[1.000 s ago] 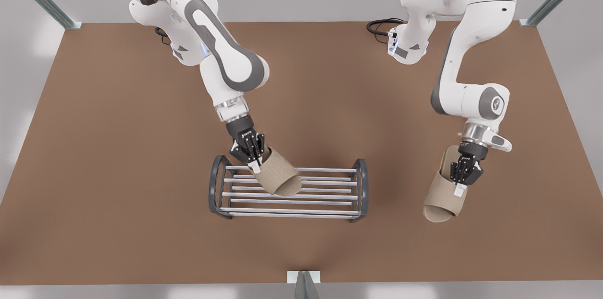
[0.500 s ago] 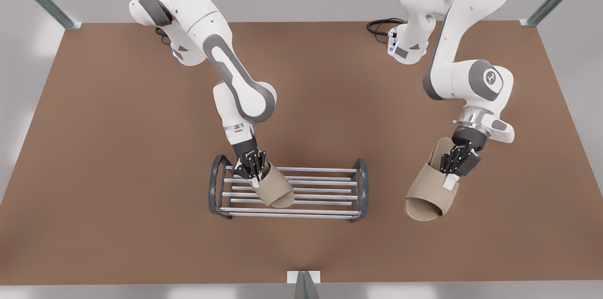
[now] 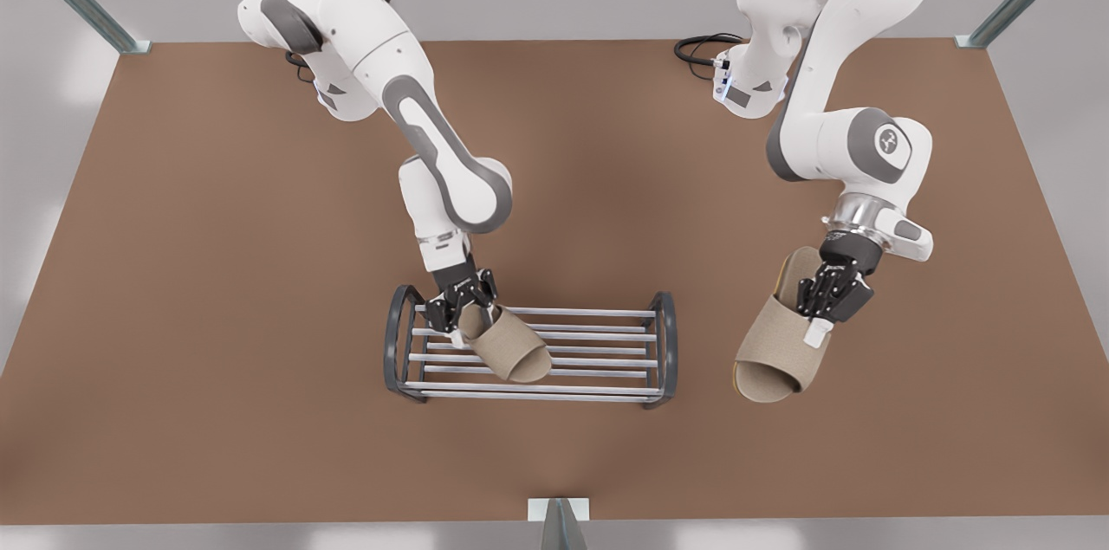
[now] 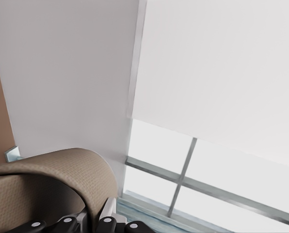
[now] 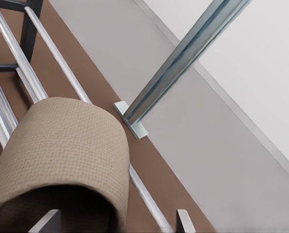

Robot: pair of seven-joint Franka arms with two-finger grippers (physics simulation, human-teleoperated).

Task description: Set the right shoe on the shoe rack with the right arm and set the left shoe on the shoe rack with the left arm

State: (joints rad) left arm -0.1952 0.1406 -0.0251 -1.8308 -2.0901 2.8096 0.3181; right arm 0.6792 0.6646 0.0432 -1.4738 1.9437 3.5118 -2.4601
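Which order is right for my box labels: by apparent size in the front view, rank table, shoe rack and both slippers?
1. table
2. shoe rack
3-4, unranked: the held slipper in the left pincer looks larger than the rack slipper by the open right pincer, but may just be nearer the camera.

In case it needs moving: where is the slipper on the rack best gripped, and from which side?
Probably grip the slipper by its arched band, at the heel-side edge, coming from above the heel end, where the open right gripper is; the band stands up.
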